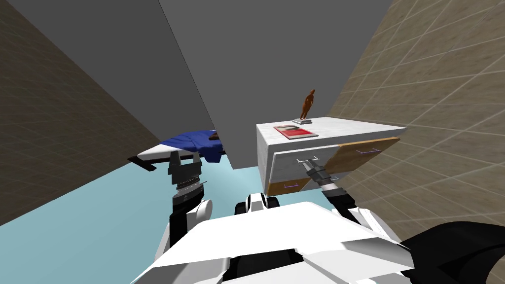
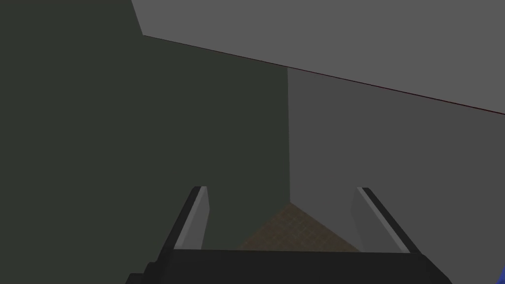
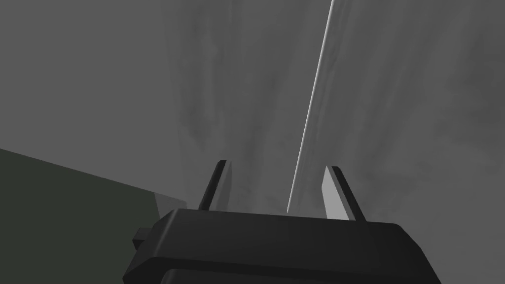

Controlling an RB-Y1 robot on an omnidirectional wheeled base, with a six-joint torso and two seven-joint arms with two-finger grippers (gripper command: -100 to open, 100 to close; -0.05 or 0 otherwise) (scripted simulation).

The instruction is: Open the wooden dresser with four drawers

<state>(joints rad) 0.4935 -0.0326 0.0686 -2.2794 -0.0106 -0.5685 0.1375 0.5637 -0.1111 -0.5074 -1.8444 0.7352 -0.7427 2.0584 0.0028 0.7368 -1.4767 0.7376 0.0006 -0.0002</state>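
Your right gripper [image 3: 276,167] is at the dresser [image 1: 345,129] front, fingers apart astride the thin handle [image 3: 308,113] of an upper drawer, seemingly not yet pinching it. Close squarely on that bar, then pull straight out from the dresser. Your left gripper [image 1: 185,157] hangs open, well apart from the dresser

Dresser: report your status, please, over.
Right gripper open, astride the drawer handle, not yet clamped. Left gripper open, idle. Dresser close ahead, nothing in the way.
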